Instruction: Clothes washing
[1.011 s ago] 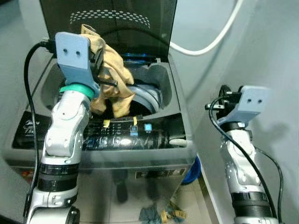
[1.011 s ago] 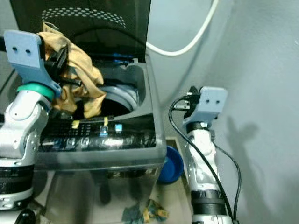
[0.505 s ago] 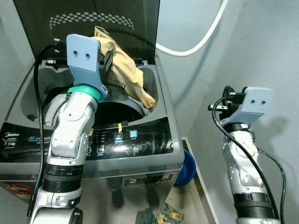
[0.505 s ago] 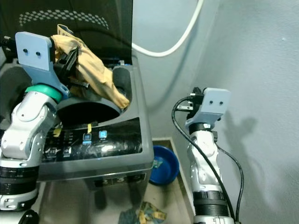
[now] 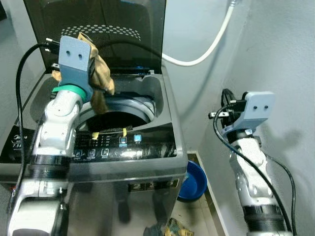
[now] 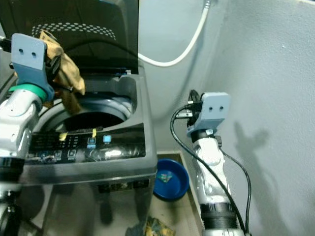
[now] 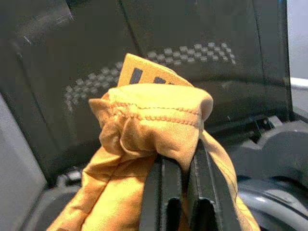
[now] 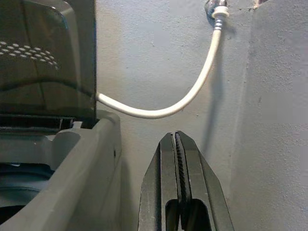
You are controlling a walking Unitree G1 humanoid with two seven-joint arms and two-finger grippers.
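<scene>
A grey top-loading washing machine [image 5: 147, 147] stands before me with its dark lid [image 5: 98, 24] raised and the drum opening [image 5: 118, 115] showing. My left gripper [image 7: 185, 163] is shut on a mustard-yellow garment [image 5: 101, 81], held above the left rim of the drum. The cloth [image 7: 144, 130] bunches over the fingers and hangs down toward the opening. My right gripper [image 8: 178, 192] is shut with nothing in it, raised beside the machine's right side, facing the wall.
A white hose [image 5: 206, 49] runs from a wall tap down behind the machine. A blue basin [image 5: 193, 179] sits on the floor to the machine's right, with crumpled cloth [image 5: 170, 228] on the floor in front. Grey walls close in on the right.
The left gripper has carried the garment leftward to above the drum's left rim; the cloth now hangs straight down rather than swinging right. The camera has shifted too. The right arm holds still.
</scene>
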